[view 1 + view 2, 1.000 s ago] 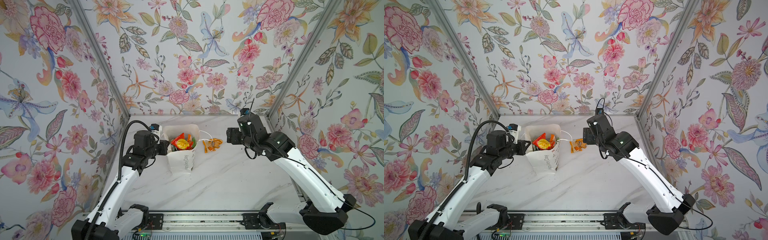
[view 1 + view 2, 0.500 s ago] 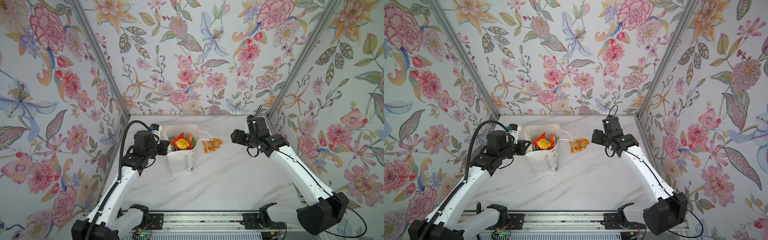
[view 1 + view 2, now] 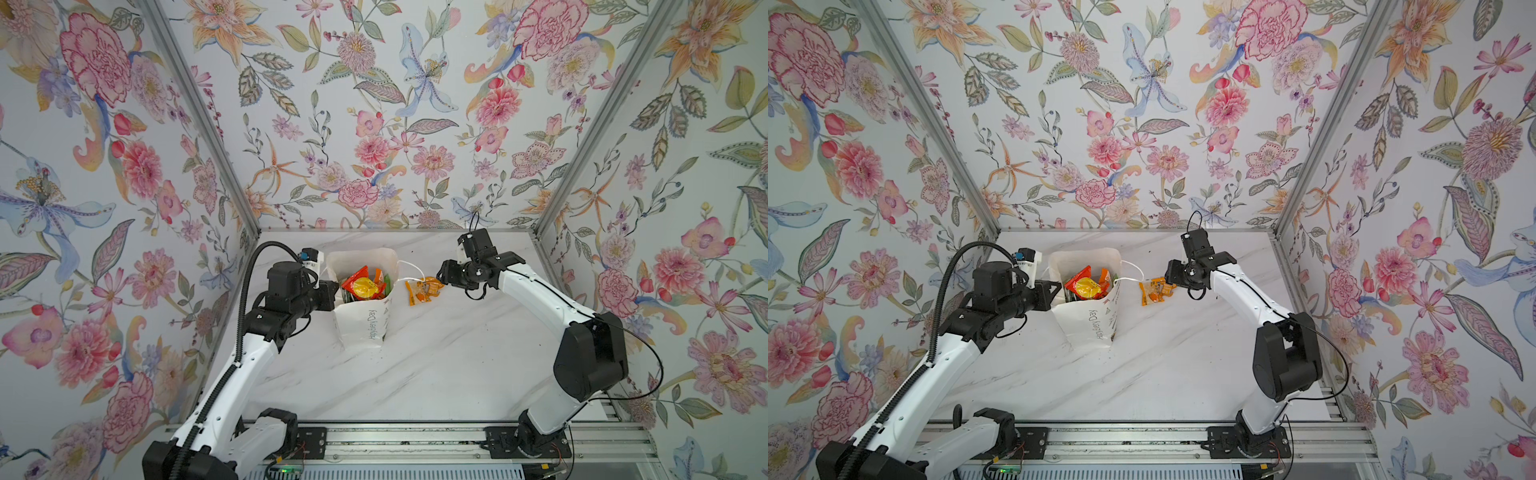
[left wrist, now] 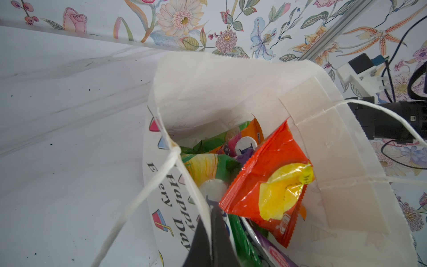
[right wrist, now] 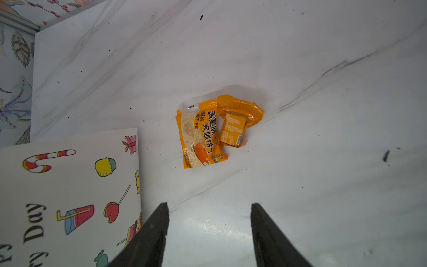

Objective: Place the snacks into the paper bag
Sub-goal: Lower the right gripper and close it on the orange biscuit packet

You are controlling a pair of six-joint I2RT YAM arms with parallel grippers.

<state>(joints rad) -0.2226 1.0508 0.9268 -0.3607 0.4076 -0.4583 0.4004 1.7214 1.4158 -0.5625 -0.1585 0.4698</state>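
Bag point(image 3: 365, 326) point(image 3: 1090, 322) stands upright on table point(image 3: 415, 365), toward the back, mouth open. L gripper point(image 3: 332, 291) point(image 3: 1054, 289) is at bag's left rim, clamped on it. In L wrist view its fingers point(image 4: 219, 235) are pressed tog. w/ the paper wall pinched btw them. Inside bag: red pack point(image 4: 265, 175) point(image 3: 360, 286) on top, green pack point(image 4: 208, 161) + others under it, mostly hidden.

Two orange packs point(image 3: 422, 289) point(image 3: 1156, 291) lie on table just right of bag, touching each other, apart from bag wall. R gripper point(image 3: 441, 275) point(image 3: 1169, 274) is still well above the table, moving down, just right of the packs, pointing at them, jaws apart, nothing btw them. In R wrist view the packs point(image 5: 201, 136) lie ahead of the fingertips, roughly in line w/ the gap point(image 5: 209, 204), touching neither finger point(image 5: 152, 235). Bag's printed wall point(image 5: 69, 185) is just beside that finger.
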